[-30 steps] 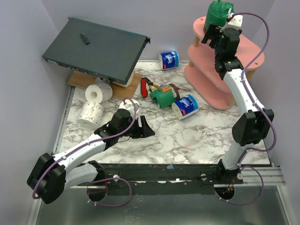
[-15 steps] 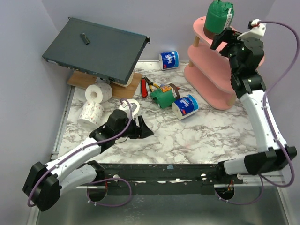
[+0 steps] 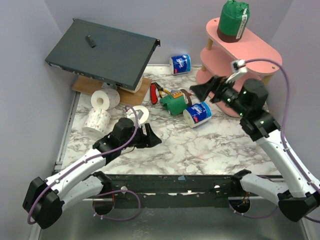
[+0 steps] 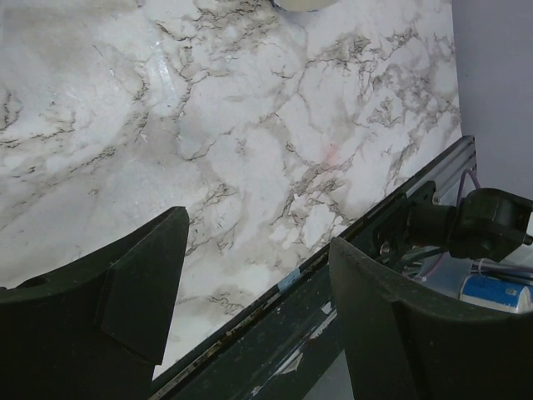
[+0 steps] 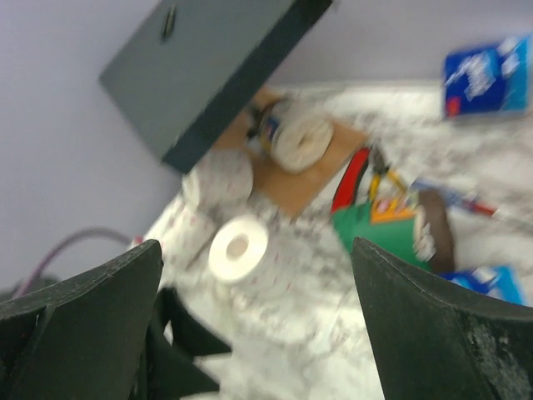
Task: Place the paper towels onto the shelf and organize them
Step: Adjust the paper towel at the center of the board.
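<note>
A green-wrapped roll [image 3: 232,20] stands upright on the top tier of the pink shelf [image 3: 255,50]. My right gripper [image 3: 205,90] is open and empty, in the air left of the shelf, above a second green roll [image 3: 175,104] and a blue-and-white roll [image 3: 198,113] lying on the marble. The blurred right wrist view shows my gripper [image 5: 256,243], the green roll [image 5: 379,229] and a bare white roll [image 5: 238,247]. My left gripper [image 3: 152,136] is open and empty over bare marble [image 4: 258,229]. Bare white rolls lie at the left [image 3: 105,99] [image 3: 96,120] [image 3: 140,114]. Another blue roll [image 3: 180,64] lies at the back.
A dark grey metal box [image 3: 102,52] leans at the back left over a wooden board [image 3: 145,92]. Yellow-handled pliers [image 3: 154,93] lie beside the green roll. Purple walls close the left, back and right. The black frame rail [image 4: 275,333] runs along the near edge.
My right gripper has left the top tier, where the green roll stays standing, and swung left over the table. My left arm has barely shifted.
</note>
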{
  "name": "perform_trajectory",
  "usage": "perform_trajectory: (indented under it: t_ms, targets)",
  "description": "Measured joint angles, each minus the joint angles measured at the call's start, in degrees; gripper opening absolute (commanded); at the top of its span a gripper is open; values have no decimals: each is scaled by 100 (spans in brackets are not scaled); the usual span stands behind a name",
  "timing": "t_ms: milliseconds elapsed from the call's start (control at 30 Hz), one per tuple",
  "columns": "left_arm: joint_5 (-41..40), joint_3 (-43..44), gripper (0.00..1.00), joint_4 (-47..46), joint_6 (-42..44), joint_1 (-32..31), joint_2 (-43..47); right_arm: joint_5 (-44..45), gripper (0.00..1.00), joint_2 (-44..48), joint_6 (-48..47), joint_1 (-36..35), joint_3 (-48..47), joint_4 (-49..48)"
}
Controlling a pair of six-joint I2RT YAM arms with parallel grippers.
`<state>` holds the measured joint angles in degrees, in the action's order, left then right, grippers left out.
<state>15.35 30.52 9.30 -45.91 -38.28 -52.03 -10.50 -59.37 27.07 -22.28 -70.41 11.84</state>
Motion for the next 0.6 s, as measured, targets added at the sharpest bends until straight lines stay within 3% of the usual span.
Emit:
perform_trajectory:
  t_ms: [200,400,600]
  targets:
    - [-175,15,71,-59,-114,0,-197,835,100,63,120,-1266,1025,334]
    - [-297,240,71,-704,-472,-2,-739,2157,100,485,726,-1322,2337,374]
    - [-776,918,71,-1504,-608,-188,-1534,2411,100,1681,1113,-1325,3348,155]
